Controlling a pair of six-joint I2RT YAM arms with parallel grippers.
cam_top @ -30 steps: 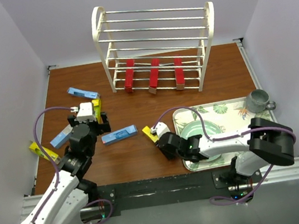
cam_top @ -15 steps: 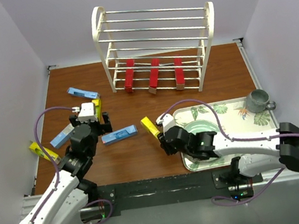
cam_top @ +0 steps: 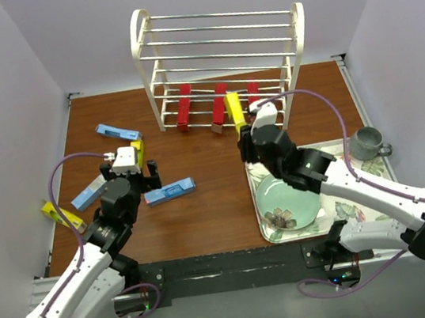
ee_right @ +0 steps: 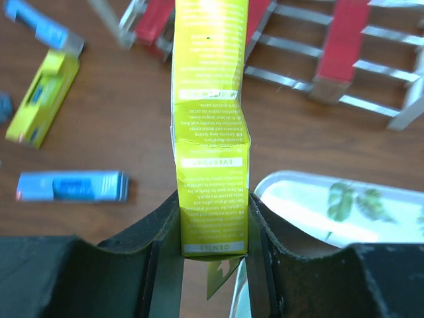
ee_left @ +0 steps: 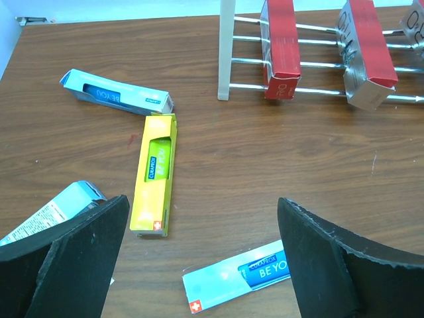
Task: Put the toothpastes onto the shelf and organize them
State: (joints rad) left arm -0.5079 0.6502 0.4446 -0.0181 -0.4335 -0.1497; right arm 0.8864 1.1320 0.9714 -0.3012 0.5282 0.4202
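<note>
The white wire shelf (cam_top: 221, 54) stands at the back, with three red toothpastes (cam_top: 219, 108) across its bottom rungs. My right gripper (cam_top: 244, 132) (ee_right: 212, 218) is shut on a yellow toothpaste (cam_top: 236, 112) (ee_right: 211, 99) and holds it lifted, pointing at the shelf's front between two red boxes. My left gripper (cam_top: 127, 170) (ee_left: 199, 252) hangs open over the left side of the table with nothing between its fingers. Under it lie a light blue box (cam_top: 169, 191) (ee_left: 238, 278) and a yellow box (cam_top: 139, 152) (ee_left: 154, 173). Other loose boxes lie nearby: blue (cam_top: 117, 131), blue (cam_top: 88, 195), yellow (cam_top: 61, 215).
A floral tray (cam_top: 353, 151) lies at the right front, holding a green plate (cam_top: 287, 200). A grey mug (cam_top: 368, 142) stands on its far right corner. White walls close in the table on three sides.
My right arm has lifted the yellow toothpaste from the table beside the tray and carried it back to the shelf's front. The left arm has barely moved.
</note>
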